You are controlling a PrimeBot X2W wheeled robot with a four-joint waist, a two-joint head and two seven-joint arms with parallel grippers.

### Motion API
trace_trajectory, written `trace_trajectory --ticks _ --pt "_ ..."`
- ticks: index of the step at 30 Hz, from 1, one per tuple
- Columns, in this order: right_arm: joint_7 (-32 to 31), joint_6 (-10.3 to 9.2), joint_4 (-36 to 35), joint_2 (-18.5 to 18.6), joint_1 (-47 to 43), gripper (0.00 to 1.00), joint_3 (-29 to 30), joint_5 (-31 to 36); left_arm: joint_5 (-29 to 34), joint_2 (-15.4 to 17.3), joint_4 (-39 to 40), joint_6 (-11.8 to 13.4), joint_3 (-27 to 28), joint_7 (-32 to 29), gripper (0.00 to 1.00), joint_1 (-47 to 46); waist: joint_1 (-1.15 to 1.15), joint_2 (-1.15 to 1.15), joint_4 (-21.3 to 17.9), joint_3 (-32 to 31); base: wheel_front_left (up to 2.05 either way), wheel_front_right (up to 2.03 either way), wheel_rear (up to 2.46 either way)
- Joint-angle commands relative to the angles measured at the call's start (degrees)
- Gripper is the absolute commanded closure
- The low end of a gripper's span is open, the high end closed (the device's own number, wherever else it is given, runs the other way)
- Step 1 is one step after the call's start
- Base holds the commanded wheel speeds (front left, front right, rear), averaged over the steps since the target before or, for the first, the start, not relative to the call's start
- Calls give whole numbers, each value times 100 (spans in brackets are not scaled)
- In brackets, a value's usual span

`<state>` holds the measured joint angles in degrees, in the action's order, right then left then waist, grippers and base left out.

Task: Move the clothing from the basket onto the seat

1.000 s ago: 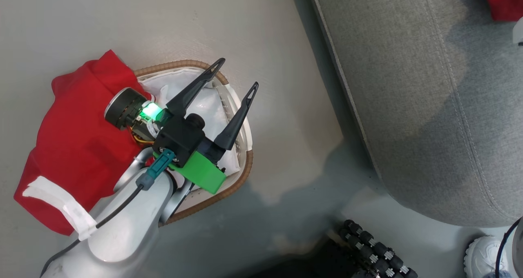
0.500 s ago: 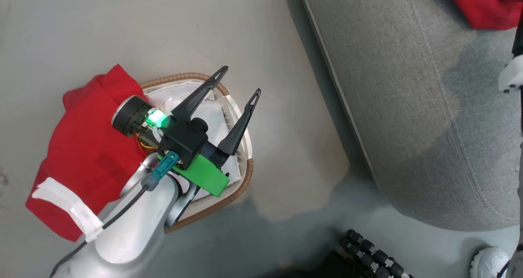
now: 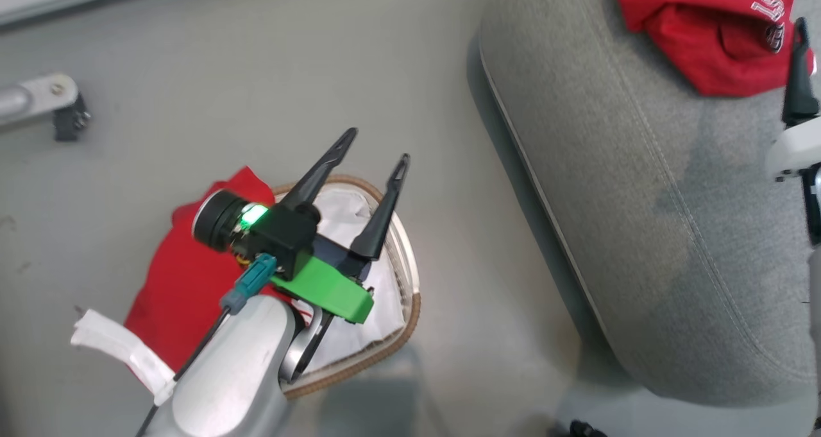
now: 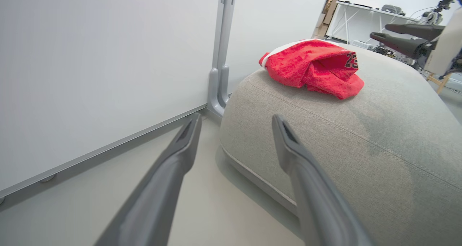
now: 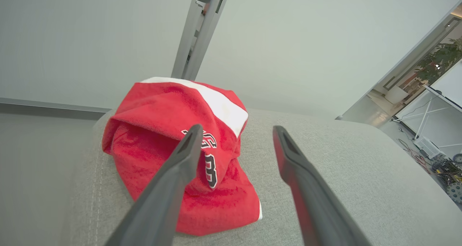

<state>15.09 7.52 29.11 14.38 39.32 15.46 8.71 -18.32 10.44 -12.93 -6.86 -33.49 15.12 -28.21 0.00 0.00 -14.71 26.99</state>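
We found the right gripper [image 5: 237,130] open, empty; red garment [image 5: 173,148] lay on the seat [image 5: 325,159] just ahead. Left gripper [image 3: 377,145] stood open above the basket [image 3: 410,315], where head view showed another garment [image 3: 186,283].

The pale grey floor [image 3: 256,71] carries an oval white laundry basket with a brown woven rim [image 3: 414,308] on the near left. A bright red fabric garment is heaped in its left side, bulging over the rim. To the right stands a large grey fabric-upholstered seat cushion [image 3: 641,199], with a crumpled red garment with white lettering [image 3: 705,33] lying at its far end.
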Motion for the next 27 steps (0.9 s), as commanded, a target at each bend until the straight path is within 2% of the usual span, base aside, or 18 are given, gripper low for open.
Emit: trace_trajectory --ticks 1,7,15,20,27 --pt "12 -6 61 -74 -101 0 -101 -49 -37 -34 -40 -18 132 4 0 187 0 0 402 -767 0 0 0" --pt "12 -6 184 -442 -273 0 -546 -225 42 -241 -188 -29 815 4 0 779 0 0 754 -1351 0 0 0" --pt "12 -6 47 -931 -878 0 -996 -603 268 -475 -145 69 2034 3 0 1534 0 0 1204 -1866 0 0 0" --pt "12 -6 -127 -1093 -1392 0 -1225 -821 364 -611 -62 100 2674 4 0 2075 0 0 1395 -2134 0 0 0" --pt "12 -6 -461 -1137 -2124 0 -1540 -1238 392 -706 -67 26 3144 4 0 2692 0 0 1539 -2382 0 0 0"
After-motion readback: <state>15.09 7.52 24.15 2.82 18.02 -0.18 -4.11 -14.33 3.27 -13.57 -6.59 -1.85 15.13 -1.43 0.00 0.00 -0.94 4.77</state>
